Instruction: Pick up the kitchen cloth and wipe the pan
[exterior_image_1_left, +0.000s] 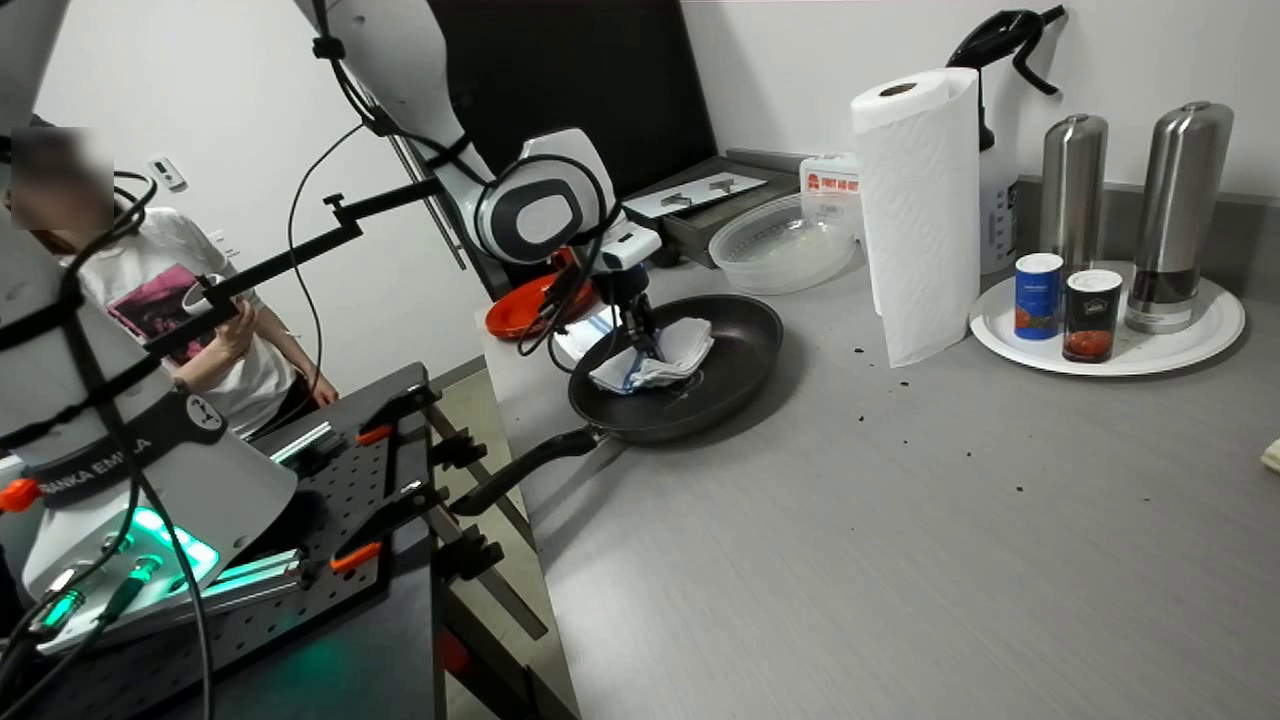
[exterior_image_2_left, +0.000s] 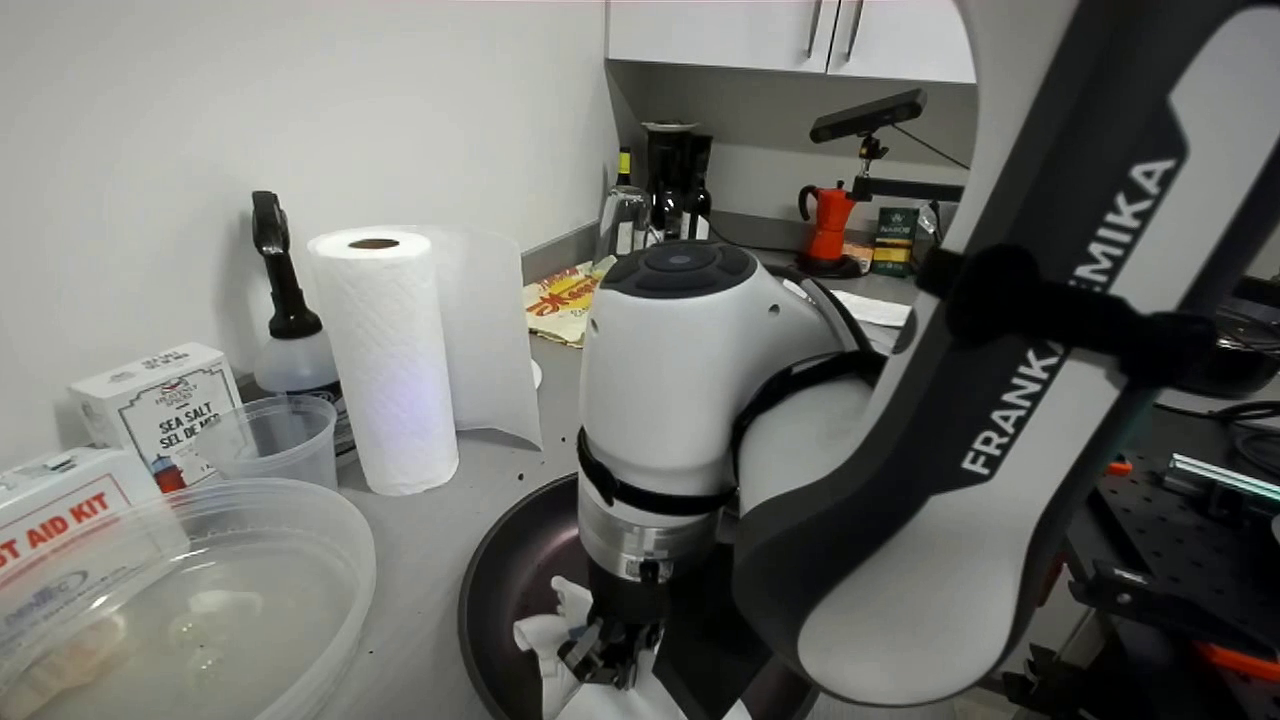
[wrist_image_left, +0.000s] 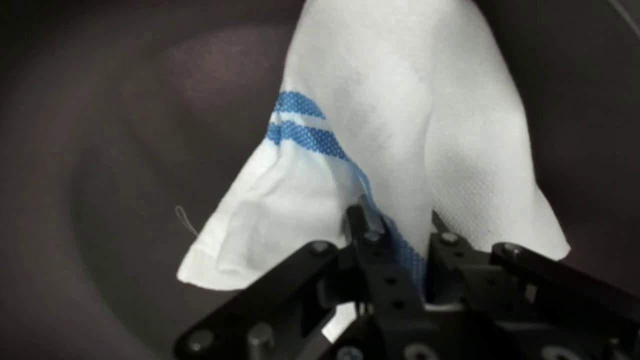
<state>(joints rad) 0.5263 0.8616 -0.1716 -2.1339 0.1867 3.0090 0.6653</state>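
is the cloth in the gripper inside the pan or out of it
Inside: in an exterior view the cloth lies within the pan; the wrist view shows pan on both sides.

A soft woven white cloth with blue stripes (wrist_image_left: 370, 75) shows matt, creased fabric against the smooth, low-sheen interior of a round dark grey frying pan (exterior_image_1_left: 742, 350). Shiny metal screw heads (wrist_image_left: 449, 238) dot a matt black gripper (wrist_image_left: 401, 225). In an exterior view, two tall silver metal cylinders (exterior_image_1_left: 1180, 215) gleam at right; to their left, an embossed white paper towel roll (exterior_image_1_left: 920, 215) and a glossy translucent plastic tub (exterior_image_1_left: 780, 262). The grey counter (exterior_image_1_left: 900, 580) looks smooth and matt.
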